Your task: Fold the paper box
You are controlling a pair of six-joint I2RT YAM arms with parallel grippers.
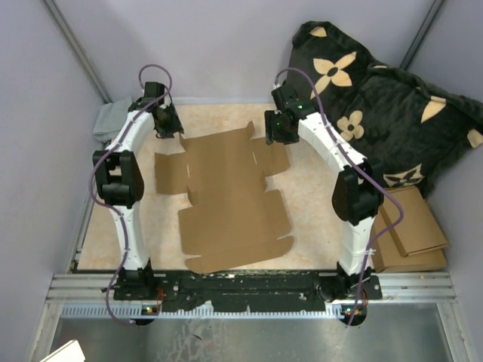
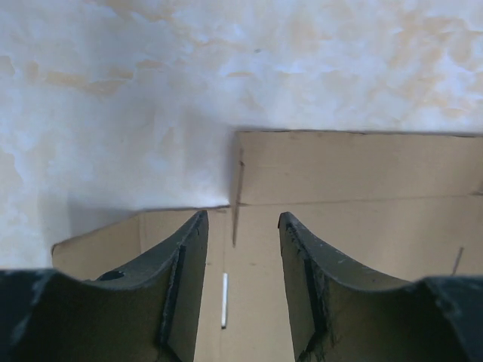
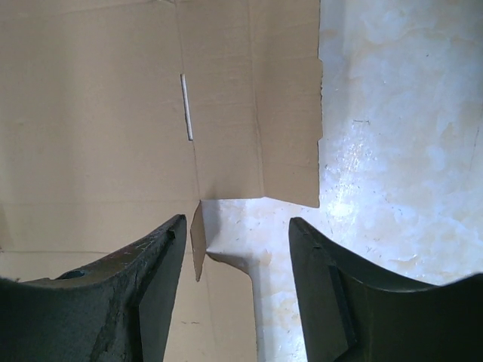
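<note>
The paper box (image 1: 226, 196) lies flat and unfolded on the table, a brown die-cut sheet with flaps and rounded tabs. My left gripper (image 1: 167, 127) hovers over its far left corner, open and empty; the left wrist view shows the sheet (image 2: 355, 196) under my spread fingers (image 2: 181, 286). My right gripper (image 1: 276, 134) hovers over its far right edge, open and empty. The right wrist view shows the sheet's flap (image 3: 256, 105), a slit, and a small raised tab (image 3: 198, 237) between my fingers (image 3: 321, 294).
A black cushion with tan flowers (image 1: 377, 105) leans at the back right. Stacked thicker cardboard pieces (image 1: 411, 230) lie at the right of the table. A grey cloth (image 1: 106, 121) sits at the far left corner. Grey walls enclose the table.
</note>
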